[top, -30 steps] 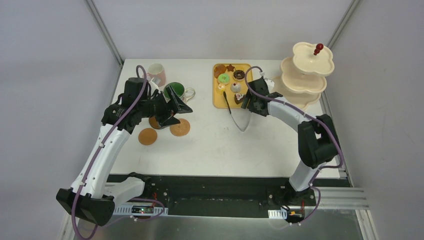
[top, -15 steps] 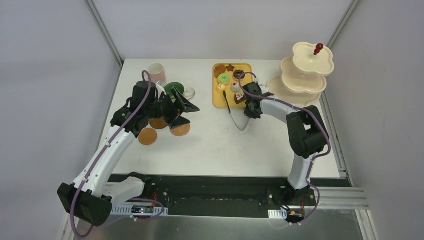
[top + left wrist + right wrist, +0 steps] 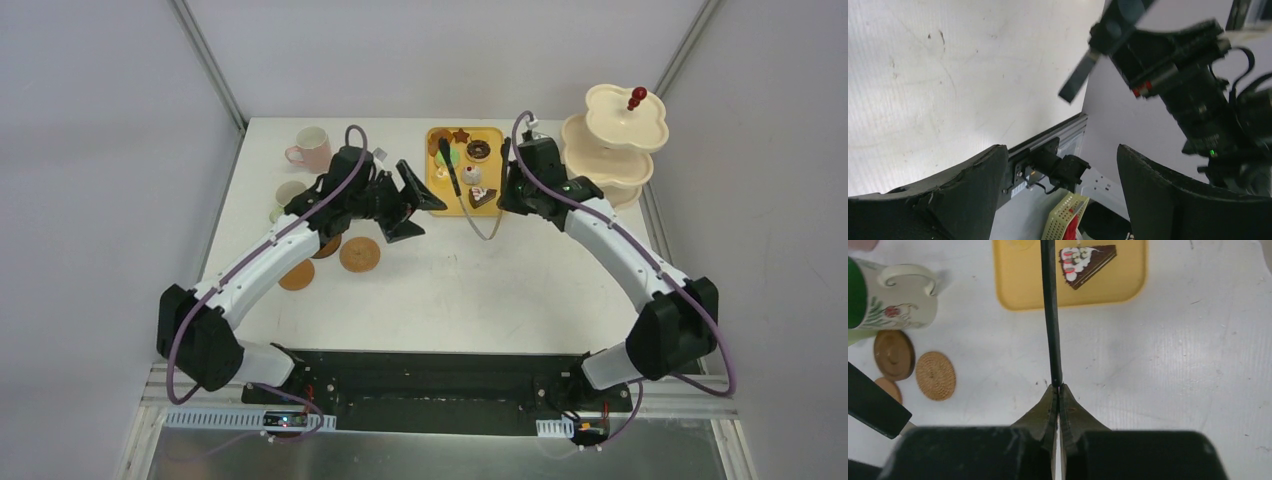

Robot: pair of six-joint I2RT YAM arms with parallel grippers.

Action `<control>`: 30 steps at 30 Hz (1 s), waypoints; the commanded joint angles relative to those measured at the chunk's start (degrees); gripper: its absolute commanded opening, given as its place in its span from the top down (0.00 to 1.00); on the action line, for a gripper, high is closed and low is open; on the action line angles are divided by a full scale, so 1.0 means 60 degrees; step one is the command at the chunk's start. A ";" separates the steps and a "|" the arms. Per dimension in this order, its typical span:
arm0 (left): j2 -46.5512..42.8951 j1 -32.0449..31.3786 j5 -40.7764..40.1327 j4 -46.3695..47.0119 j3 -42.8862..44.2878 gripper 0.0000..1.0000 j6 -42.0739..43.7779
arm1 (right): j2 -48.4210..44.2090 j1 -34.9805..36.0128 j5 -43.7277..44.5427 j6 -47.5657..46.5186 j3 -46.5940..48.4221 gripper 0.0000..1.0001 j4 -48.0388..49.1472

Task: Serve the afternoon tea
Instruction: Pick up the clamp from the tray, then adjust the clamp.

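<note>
My right gripper (image 3: 508, 196) (image 3: 1058, 387) is shut on the black tongs (image 3: 452, 172) (image 3: 1050, 315), which reach out over the yellow tray (image 3: 434, 205) (image 3: 1013, 285). On that tray lie toy pastries, among them a chocolate cake slice (image 3: 1087, 262) (image 3: 482, 197) and a donut (image 3: 478, 150). My left gripper (image 3: 420, 213) (image 3: 1060, 150) hangs open and empty near the table's middle. The patterned mug (image 3: 893, 295) stands by the brown coasters (image 3: 935, 375) (image 3: 360, 254); the left arm hides it from above. The pink mug (image 3: 312, 148) is at the far left, the cream stand (image 3: 610, 140) at the far right.
A cream mug (image 3: 290, 192) sits left of my left arm. Another coaster (image 3: 296, 274) lies nearer the front. The left gripper's finger (image 3: 873, 410) shows low in the right wrist view. Metal frame posts stand at both far corners.
The right gripper closed on the tongs and lifted them toward the tray. The left arm swung right, away from the mugs and coasters, still open.
</note>
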 commanded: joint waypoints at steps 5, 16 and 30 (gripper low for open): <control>0.0785 -0.0388 -0.1131 0.0338 0.1860 0.18 0.1373 | -0.1329 0.0430 -0.2279 0.0471 0.0586 1.00 -0.1772; 0.1073 -0.0537 -0.1547 -0.0154 0.2266 0.51 0.1635 | -0.1495 0.1087 -0.2045 0.0883 0.0955 1.00 -0.2301; 0.0645 -0.0523 -0.1510 -0.0097 0.2028 1.00 0.0803 | -0.2476 0.1209 -0.2291 0.2266 0.0027 0.00 -0.0209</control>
